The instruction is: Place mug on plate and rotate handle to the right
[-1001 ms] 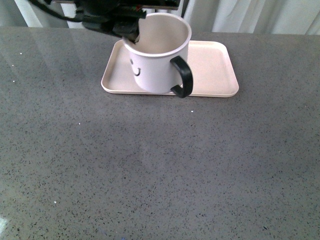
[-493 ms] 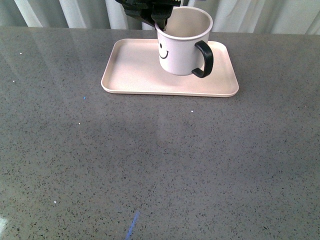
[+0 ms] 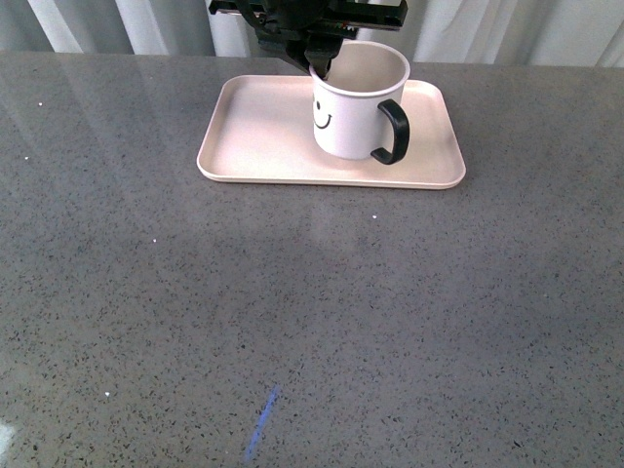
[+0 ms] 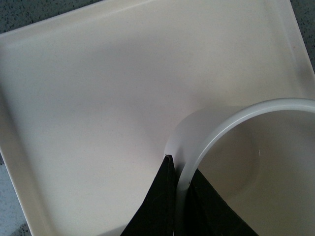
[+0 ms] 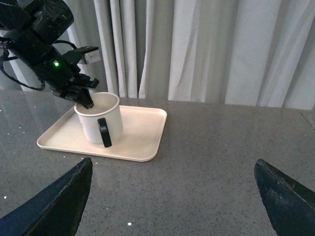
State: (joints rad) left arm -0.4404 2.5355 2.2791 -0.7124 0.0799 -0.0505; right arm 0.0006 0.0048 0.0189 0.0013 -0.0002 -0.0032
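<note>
Left end effector [image 3: 320, 66] pinching the mug [image 3: 349, 117] rim, one finger inside | right end effector [image 5: 172, 167] wide open, empty, well apart | mug looks just above plate [image 3: 253, 136], right half | handle [image 3: 395, 132] points right-ish, angled slightly toward camera | left to do, I'd guess: set down, small twist, let go

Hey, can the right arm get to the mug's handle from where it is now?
Probably yes. The handle faces the open right claw and nothing stands between them; the left claw pinches the mug by its rim, away from the handle.
</note>
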